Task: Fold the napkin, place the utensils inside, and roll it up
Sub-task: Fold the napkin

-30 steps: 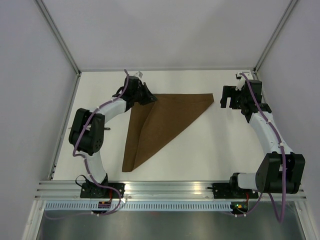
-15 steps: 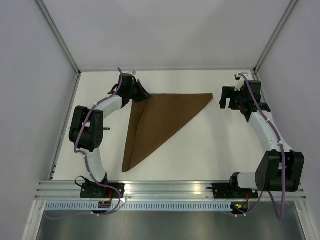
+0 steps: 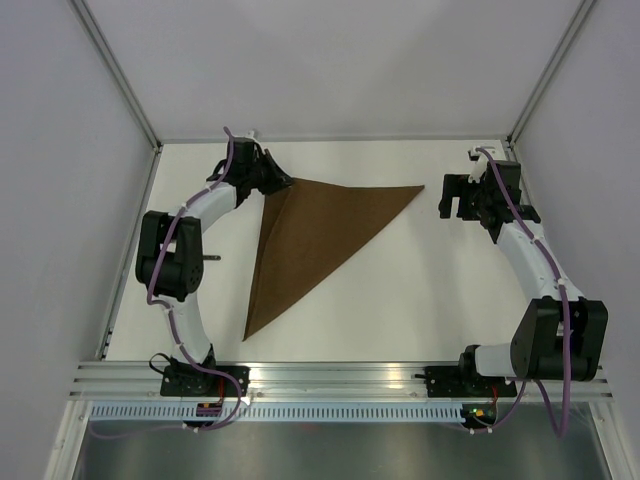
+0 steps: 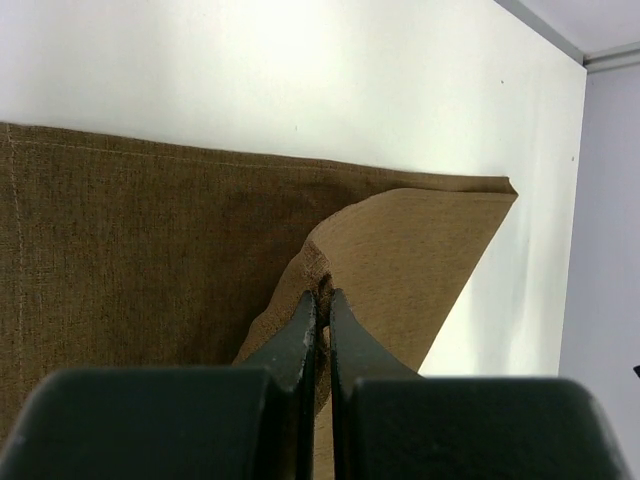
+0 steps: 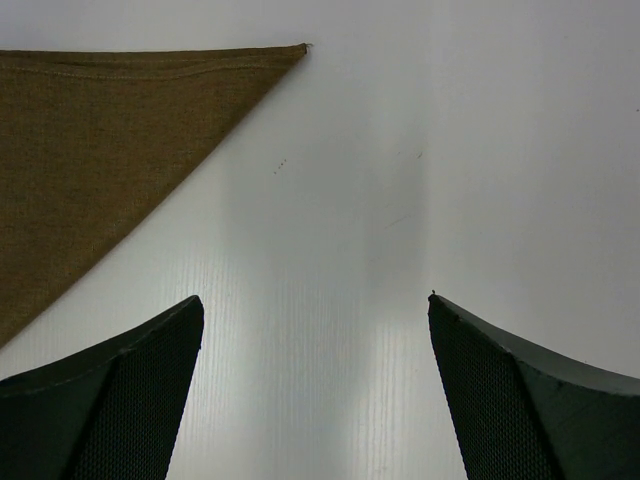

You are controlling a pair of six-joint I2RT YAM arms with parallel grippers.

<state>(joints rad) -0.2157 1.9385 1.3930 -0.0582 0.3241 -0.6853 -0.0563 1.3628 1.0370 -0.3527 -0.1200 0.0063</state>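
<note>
Folding under way: the napkin (image 3: pixel 312 238) lies on the white surface (image 3: pixel 430 300) as a brown triangle between the two arms. Its long straight edge runs diagonally along the near-right side and one tip points toward the near left. The left pincer (image 4: pixel 320 298) is clamped tight on the cloth at the far-left corner, where the wrist view shows the upper layer pinched and curling up off the layer beneath. The right pincer (image 5: pixel 313 298) hangs with its jaws spread wide and nothing between them, just beside the napkin's right tip but apart from it. By this look, the first diagonal fold is made or nearly so, with that held corner not yet laid flat and let go. A dark utensil handle shows beside the left arm, so placing the utensils inside and rolling the cloth up both look to be ahead.
</note>
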